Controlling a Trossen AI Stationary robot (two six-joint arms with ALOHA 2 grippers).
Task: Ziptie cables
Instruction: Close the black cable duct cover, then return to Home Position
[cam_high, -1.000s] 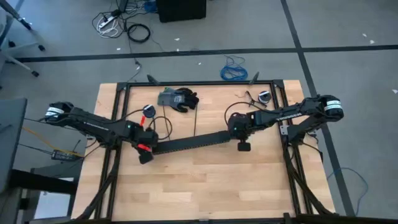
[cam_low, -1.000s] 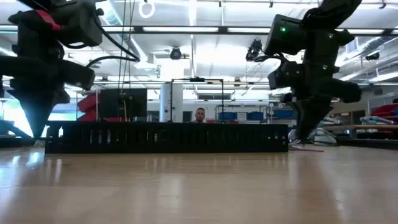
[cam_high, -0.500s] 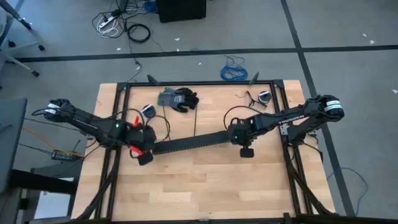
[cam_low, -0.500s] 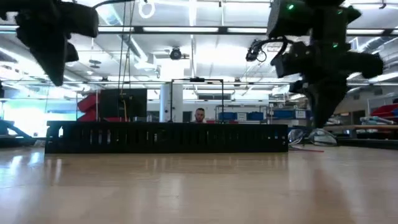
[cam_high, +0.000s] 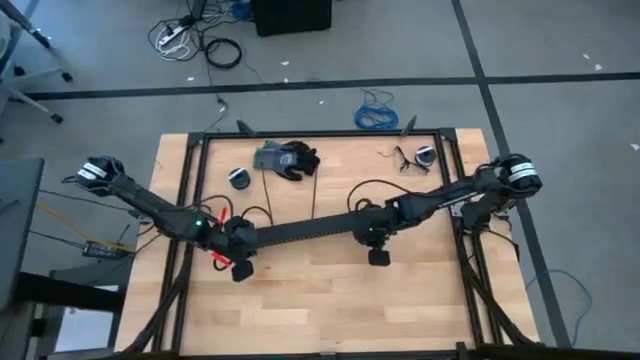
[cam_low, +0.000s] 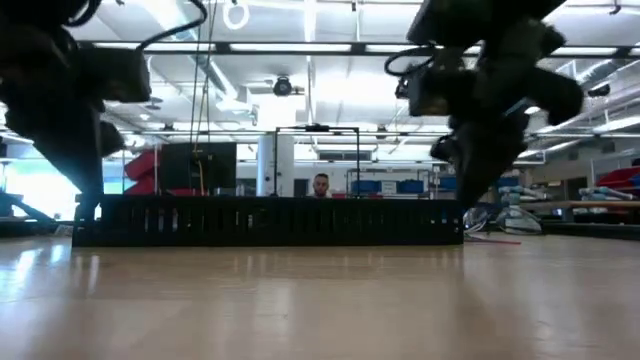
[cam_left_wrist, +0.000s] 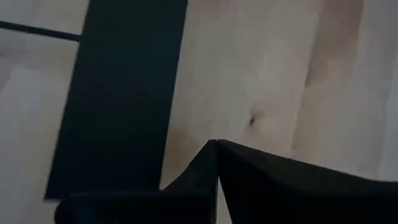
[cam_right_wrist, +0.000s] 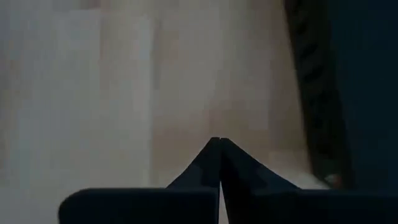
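Left hand (cam_high: 240, 262) and right hand (cam_high: 378, 247), fingers pressed shut, empty, at opposite ends of long black strip (cam_high: 300, 231) mid-table. Thin cables (cam_high: 262, 203) just behind left hand. Wooden table (cam_high: 320, 300); workshop beyond.

table (cam_high: 330, 290) light wood | strip (cam_high: 300, 231) black | coiled cable (cam_high: 377, 112) blue | glove (cam_high: 298, 160) black

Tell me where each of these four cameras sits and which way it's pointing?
High view: overhead, facing straight down on the table, both arms and the long black strip.
Low view: at tabletop height, facing level across the strip into the room; both arms hang in from above.
Left wrist view: on the left arm, facing wood and strip past its shut jaws.
Right wrist view: likewise, jaws shut.
All four share the strip.
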